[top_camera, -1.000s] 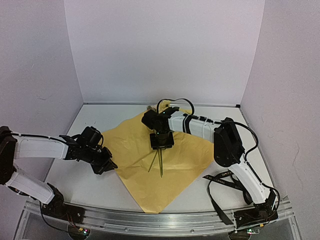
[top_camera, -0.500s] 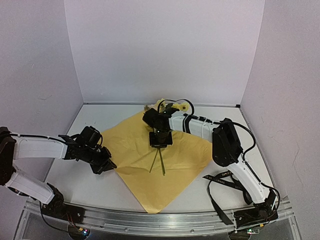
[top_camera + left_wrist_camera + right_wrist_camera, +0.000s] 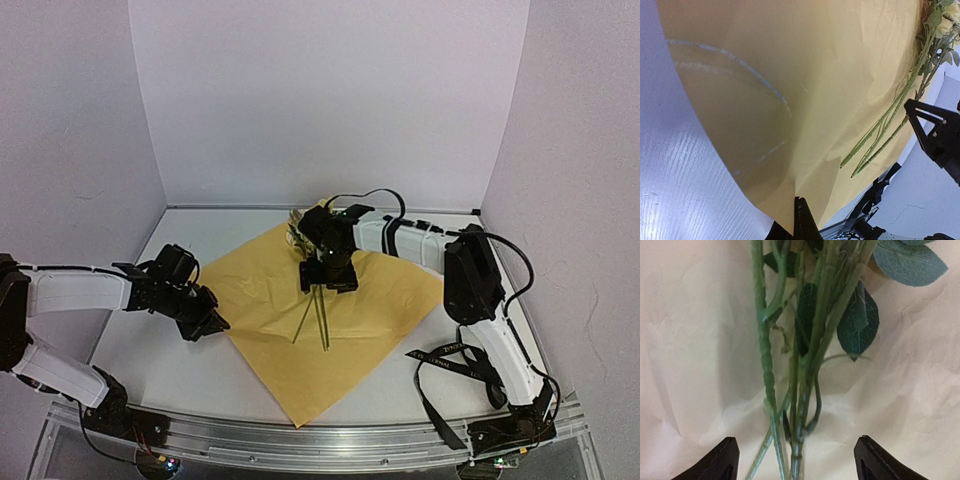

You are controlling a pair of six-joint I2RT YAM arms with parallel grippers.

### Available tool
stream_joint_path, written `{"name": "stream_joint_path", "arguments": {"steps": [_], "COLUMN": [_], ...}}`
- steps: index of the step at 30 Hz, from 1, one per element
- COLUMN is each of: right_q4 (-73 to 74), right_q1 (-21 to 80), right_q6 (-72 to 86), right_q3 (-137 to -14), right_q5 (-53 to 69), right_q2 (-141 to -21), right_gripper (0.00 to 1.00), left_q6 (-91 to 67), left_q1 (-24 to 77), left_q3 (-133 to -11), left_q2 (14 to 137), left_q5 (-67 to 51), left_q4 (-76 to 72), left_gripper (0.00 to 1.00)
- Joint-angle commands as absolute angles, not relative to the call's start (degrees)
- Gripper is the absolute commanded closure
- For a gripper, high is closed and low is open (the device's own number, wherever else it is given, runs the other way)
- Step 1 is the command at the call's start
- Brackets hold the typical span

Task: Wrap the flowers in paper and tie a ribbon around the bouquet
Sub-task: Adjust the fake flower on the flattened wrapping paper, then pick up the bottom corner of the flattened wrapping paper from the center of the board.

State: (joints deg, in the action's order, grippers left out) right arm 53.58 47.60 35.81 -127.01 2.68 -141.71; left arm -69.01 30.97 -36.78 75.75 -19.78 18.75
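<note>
The orange paper (image 3: 270, 290) lies flat as a diamond on the table. On it rest the flowers (image 3: 318, 322), stems toward me and pale blossoms at the sheet's far corner. My right gripper (image 3: 328, 278) hovers over the stems, open. In the right wrist view its gripper (image 3: 796, 465) straddles the green stems (image 3: 805, 340) without touching them. My left gripper (image 3: 205, 325) is shut on the paper's left corner. The left wrist view shows that gripper (image 3: 801, 220) pinching the paper (image 3: 790, 75) edge, with the stems (image 3: 890, 125) beyond. The black ribbon (image 3: 445, 365) lies looped by the right arm's base.
White walls close the table on three sides. A metal rail (image 3: 300, 445) runs along the near edge. The right arm's black cable (image 3: 365, 198) arches above the blossoms. Bare white table (image 3: 150, 350) shows left of the sheet.
My right gripper closed on the stems, then opened wide; the stems now lie free on the paper. The left gripper still holds the paper's corner.
</note>
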Motion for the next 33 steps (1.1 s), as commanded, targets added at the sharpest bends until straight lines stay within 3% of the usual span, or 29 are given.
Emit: {"name": "stream_joint_path", "arguments": {"steps": [1,11,19,26,33], "right_q4": [52.35,27.49,5.06,-4.19,-12.03], "right_q1": [48.66,57.69,68.85,80.13,88.93], "right_q6": [28.68,2.51,-15.89,-26.15,-35.98], "right_q3": [-119.56,-77.57,-51.49,-46.24,-48.49], "right_q5": [4.02,4.55,0.47,-11.17,-21.12], "right_q2": [-127.44,-96.88,-85.49,-88.33,-96.81], "right_gripper": [0.11,0.09,0.07,0.06,0.07], "left_q6": [-67.79,-67.84,-67.15,-66.63,-66.10], "left_q1": [29.27,27.37,26.85,26.54,25.74], "left_q3": [-39.61,-40.39,-41.65,-41.55,-41.03], "left_q2": [74.54,75.33,76.47,76.74,76.41], "left_q5": [-23.57,-28.86,-30.46,-30.92,-31.23], "left_q4": [20.75,21.65,22.20,22.39,22.77], "left_gripper": [1.00,1.00,1.00,1.00,1.00]}}
